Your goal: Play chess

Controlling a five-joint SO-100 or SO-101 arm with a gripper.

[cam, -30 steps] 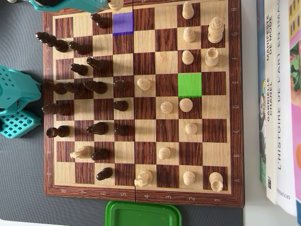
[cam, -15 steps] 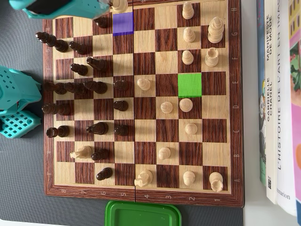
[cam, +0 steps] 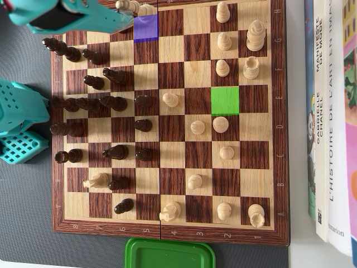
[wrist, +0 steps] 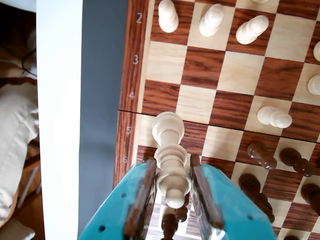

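Note:
A wooden chessboard (cam: 167,230) fills the overhead view, with dark pieces (cam: 114,103) on its left half and light pieces (cam: 221,124) on its right half. One square is tinted purple (cam: 146,29) near the top edge and another green (cam: 225,100). My teal gripper (wrist: 171,162) is shut on a tall white piece (wrist: 168,145), held tilted above the board's edge by rows 5 and 6. From overhead, the gripper (cam: 129,8) and that piece (cam: 146,9) sit at the top edge, just above the purple square.
A green plastic lid (cam: 170,254) lies below the board. Books (cam: 329,111) are stacked along the right. The teal arm base (cam: 19,120) stands left of the board. In the wrist view, dark pieces (wrist: 262,155) crowd the squares right of the gripper.
In the overhead view the arm has come further into view at the top edge, and the held white piece now lies more tilted above the purple square.

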